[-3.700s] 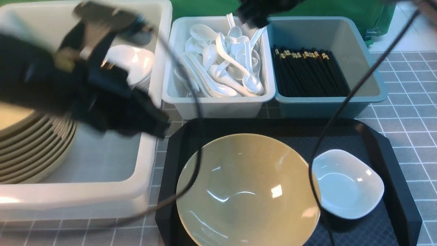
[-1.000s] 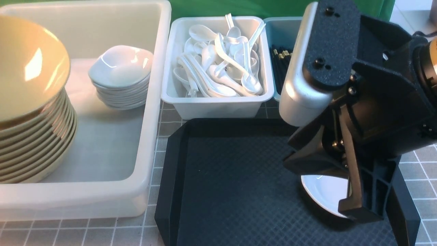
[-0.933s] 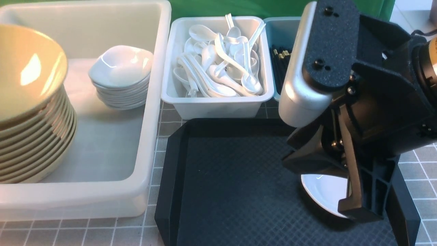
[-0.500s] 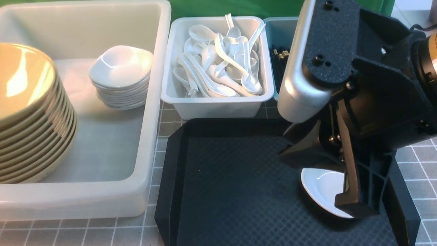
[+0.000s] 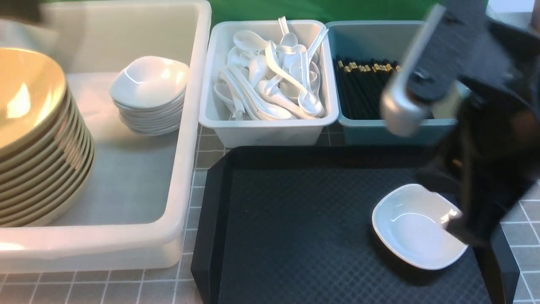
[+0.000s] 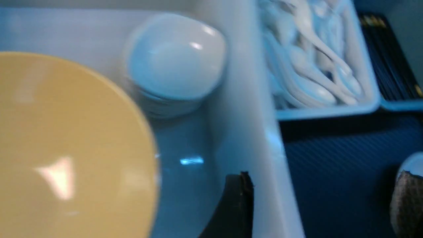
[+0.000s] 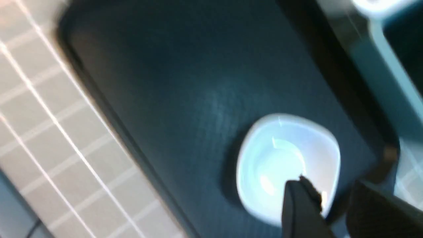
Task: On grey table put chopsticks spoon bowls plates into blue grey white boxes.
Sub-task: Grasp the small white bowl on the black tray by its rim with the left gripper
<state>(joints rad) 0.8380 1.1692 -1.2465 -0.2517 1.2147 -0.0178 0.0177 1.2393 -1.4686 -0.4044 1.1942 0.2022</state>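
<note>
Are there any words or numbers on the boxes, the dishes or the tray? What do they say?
No text can be read in any view.
White box, spoon box, blue box, black tray, small white dish: plain, with no writing seen.
Chopsticks: gold marks at their ends, too small to tell if they are letters.
Both wrist views: too blurred to show any print.

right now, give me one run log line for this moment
right gripper: partly open, above white dish | dish: on black tray | yellow bowl: stacked in white box
</note>
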